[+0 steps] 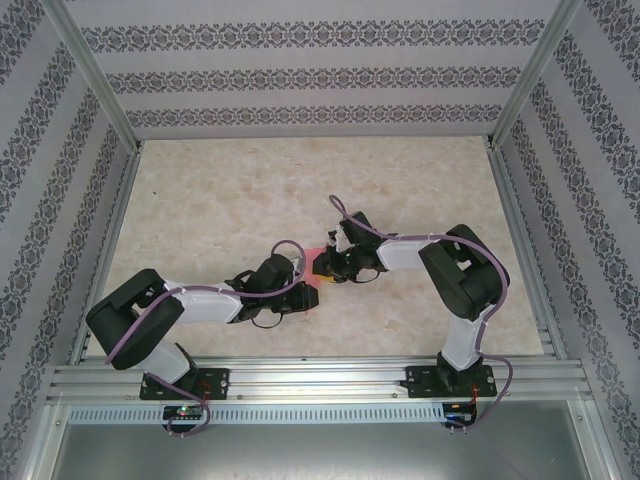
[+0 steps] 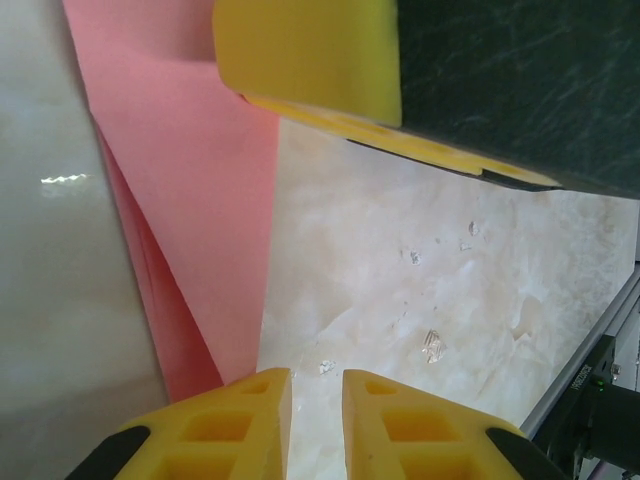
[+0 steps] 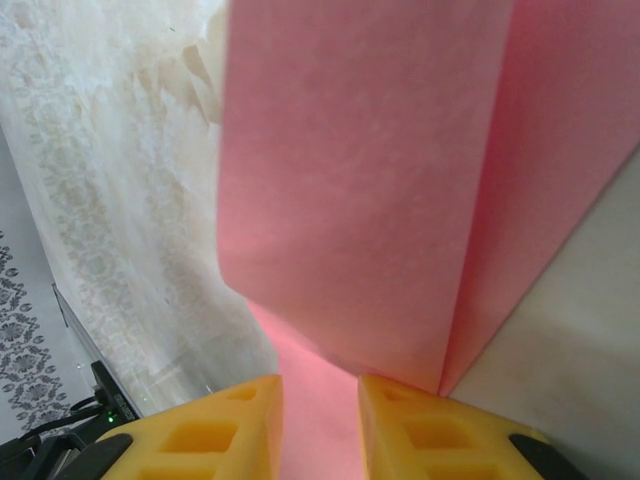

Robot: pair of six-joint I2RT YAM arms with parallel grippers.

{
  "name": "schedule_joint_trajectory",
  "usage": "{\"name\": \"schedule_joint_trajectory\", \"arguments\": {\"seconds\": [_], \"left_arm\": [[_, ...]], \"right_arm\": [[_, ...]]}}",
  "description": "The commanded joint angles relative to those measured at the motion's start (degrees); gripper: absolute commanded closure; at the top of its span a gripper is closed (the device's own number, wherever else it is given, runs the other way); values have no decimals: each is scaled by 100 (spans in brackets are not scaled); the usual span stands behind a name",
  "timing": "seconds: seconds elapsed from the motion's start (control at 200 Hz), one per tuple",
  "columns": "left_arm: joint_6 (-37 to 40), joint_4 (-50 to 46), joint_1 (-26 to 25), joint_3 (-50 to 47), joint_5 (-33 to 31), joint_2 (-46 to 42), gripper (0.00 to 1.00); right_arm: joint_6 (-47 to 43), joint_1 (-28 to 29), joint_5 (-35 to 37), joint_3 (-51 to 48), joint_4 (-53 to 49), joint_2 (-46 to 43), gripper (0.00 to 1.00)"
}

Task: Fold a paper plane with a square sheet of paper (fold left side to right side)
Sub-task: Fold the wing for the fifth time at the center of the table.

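Meeting near the middle of the table [image 1: 200, 200], the left gripper [image 2: 317, 378] and the right gripper [image 3: 320, 385] both sit low over a pink paper sheet [image 3: 350, 180].

The left gripper's jaws stand a little apart. Bare table shows through the narrow slot between them, and nothing is pinched there. The paper lies left of that slot and ahead of it, as a long strip that tapers toward the gripper. Its narrow end reaches the left finger [image 2: 220, 420], and a darker folded layer runs along its left edge. Straight ahead, one yellow finger of the right gripper [image 2: 310, 60] sits over the far part of the strip; whether it presses on the paper I cannot tell.

The right gripper's jaws are also slightly parted and not closed on anything. Pink shows through their slot, and the paper spreads out ahead of them. A crease starts just ahead of the right finger [image 3: 430, 430] and runs away from it, dividing the paper into two panels.

From above, the two grippers are just beside each other, with pink showing beneath both.
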Motion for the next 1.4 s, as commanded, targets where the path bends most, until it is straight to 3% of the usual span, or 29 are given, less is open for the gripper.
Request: {"name": "schedule_joint_trajectory", "arguments": {"seconds": [0.0,0.54,0.834,0.994,1.209,1.399], "left_arm": [[36,-80,-63,-42,-137,134,78],[-87,14,-240,-140,-23,565,79],[-210,1,-319,-129,-125,731,82],[-202,-58,-329,-105,-149,723,82],[-202,-111,-338,-101,-187,713,83],[-224,-260,-338,-117,-265,679,84]], "right_arm": [[-127,52,535,-48,-429,293,72],[-71,35,387,17,-133,-63,73],[-96,-41,404,-70,-214,-728,77],[76,165,314,-133,-71,-619,86],[342,357,300,-124,284,-274,87],[69,382,702,128,-194,-24,87]]}}
